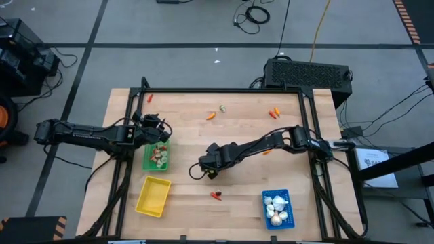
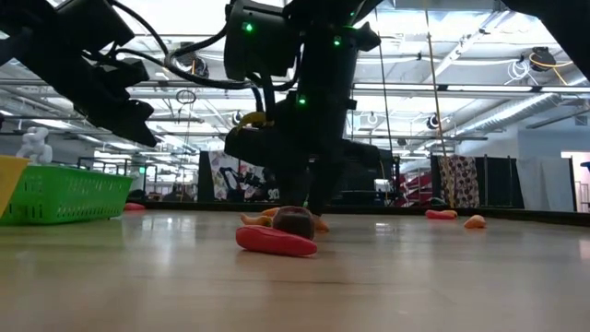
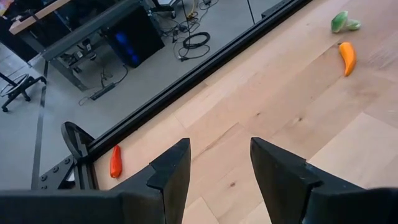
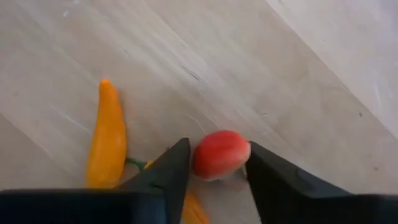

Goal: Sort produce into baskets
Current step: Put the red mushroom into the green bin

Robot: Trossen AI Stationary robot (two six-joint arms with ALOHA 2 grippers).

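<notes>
My right gripper (image 1: 205, 165) is low at the table's middle, closing on a small red round piece (image 4: 221, 152). An orange pepper-like piece (image 4: 107, 134) lies on the table beside it. My left gripper (image 1: 158, 133) is open and empty (image 3: 220, 168), above the far end of the green basket (image 1: 156, 158), which holds several pieces. The yellow basket (image 1: 153, 196) is at the near left. The blue basket (image 1: 277, 208) at the near right holds white bulbs. A red piece (image 1: 216, 196) lies between them. My right gripper has the red round piece's two opposite sides (image 4: 200, 155) between its two fingers. The piece is in the gap between them. The fingers come from above, slanting down. In the low view the piece (image 2: 293, 221) is at the table's surface; whether it is lifted clear, I cannot tell.
Loose pieces lie near the far edge: a red one (image 1: 150, 97) at far left, an orange and a green one (image 1: 215, 112) in the middle, orange and red ones (image 1: 274, 113) at far right. A black box (image 1: 308, 73) stands beyond the far edge.
</notes>
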